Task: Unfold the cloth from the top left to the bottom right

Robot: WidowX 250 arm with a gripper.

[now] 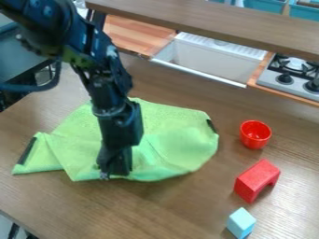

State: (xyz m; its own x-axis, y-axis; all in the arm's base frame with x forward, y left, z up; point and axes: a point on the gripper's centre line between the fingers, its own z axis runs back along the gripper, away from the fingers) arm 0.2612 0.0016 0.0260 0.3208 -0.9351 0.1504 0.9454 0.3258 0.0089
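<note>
A black robot arm (pixel 112 93) slants in from the upper left and hangs over a lime-green cloth (pixel 177 144) on a wood-grain table (pixel 156 210); its gripper (pixel 114 173) sits low at the cloth's near edge, left of the middle; whether it is spread, closed or pinching fabric cannot be told from here. The cloth lies left of the table's center, rumpled and partly doubled over; a diagonal fold crosses its left side, a dark strip (pixel 26 150) marks the left corner and a dark tab (pixel 211 125) the right edge. The unfolding appears to be at the stage of moving the gripped edge toward the bottom right, with the cloth not yet flat; the next move likely calls for keeping a sure hold on the upper layer alone and finishing the sweep toward the bottom right before release; catching both layers could drag the whole cloth along. Off to the right stand a red cup (pixel 255 134), a red arched block (pixel 256 180) and a light-blue block (pixel 240 223); a long sweep might brush the blocks.
</note>
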